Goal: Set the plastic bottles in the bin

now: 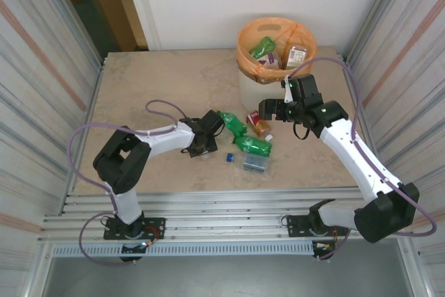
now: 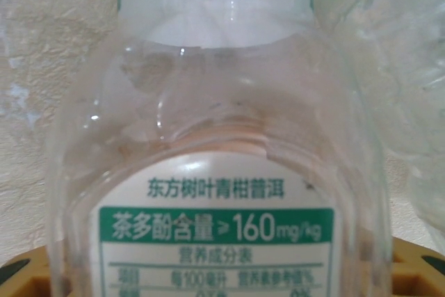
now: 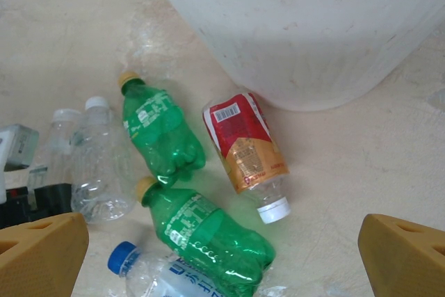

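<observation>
Left wrist view: left tool [image 1: 206,134] clamped on a clear bottle [image 2: 215,172]; its slick, crushable wall could slip free. Right tool [image 1: 273,110] gapes, empty.

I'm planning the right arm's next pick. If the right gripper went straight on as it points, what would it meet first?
Most likely the red bottle, lying on the table straight ahead of the open right gripper. Depth is unclear, so it could land beside it.

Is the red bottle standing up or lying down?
Lying down. The red bottle rests on its side on the table, beside the bin.
</observation>
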You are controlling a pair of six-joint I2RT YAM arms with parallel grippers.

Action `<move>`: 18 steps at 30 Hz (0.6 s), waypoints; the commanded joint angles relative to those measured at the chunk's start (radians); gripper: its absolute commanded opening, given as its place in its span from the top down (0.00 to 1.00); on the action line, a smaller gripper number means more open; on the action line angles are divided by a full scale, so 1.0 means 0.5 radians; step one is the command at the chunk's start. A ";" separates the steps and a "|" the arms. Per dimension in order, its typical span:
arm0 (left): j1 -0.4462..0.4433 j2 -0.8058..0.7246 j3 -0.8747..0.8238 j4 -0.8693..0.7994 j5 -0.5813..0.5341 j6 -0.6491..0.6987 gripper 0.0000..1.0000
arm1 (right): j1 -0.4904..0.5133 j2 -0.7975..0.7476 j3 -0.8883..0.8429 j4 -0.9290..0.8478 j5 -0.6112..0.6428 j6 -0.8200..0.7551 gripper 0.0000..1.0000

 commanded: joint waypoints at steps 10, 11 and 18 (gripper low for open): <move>0.013 -0.499 -0.227 -0.026 -0.296 0.162 0.57 | -0.011 0.045 0.055 0.062 -0.110 0.092 0.02; 0.013 -0.546 -0.241 -0.015 -0.311 0.183 0.57 | -0.009 0.045 0.055 0.069 -0.124 0.097 0.02; 0.018 -0.849 -0.378 0.260 -0.297 0.437 0.57 | -0.014 0.044 0.051 0.111 -0.218 0.129 0.02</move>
